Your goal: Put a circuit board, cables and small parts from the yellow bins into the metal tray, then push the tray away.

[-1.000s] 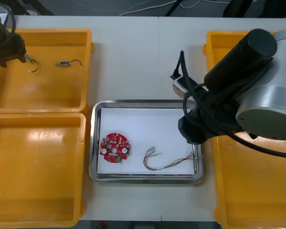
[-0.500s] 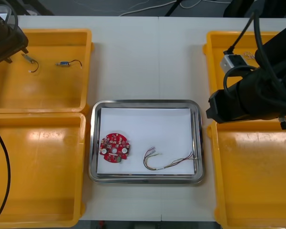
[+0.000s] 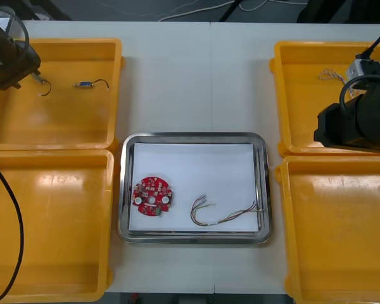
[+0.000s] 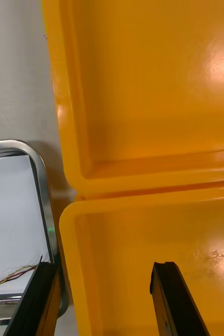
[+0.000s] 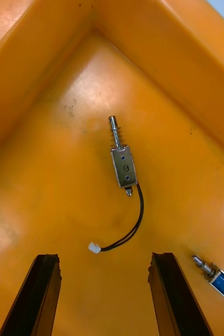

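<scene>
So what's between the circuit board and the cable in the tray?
Nothing: in the front view the tray is bare white between the circuit board and the cable.

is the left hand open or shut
Open: the left hand holds its fingers apart, gripping nothing; a small metal part lies beyond them.

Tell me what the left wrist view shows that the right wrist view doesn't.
Left wrist view, not the right: a small metal part with a black lead ahead of the open left tool, a second part near one finger, both on a bin floor. Right wrist view, not the left: the open right tool above where two yellow bins meet, the metal tray corner, a red and yellow cable end, the table. Shared: orange-looking bin plastic and empty black fingers standing apart.
</scene>
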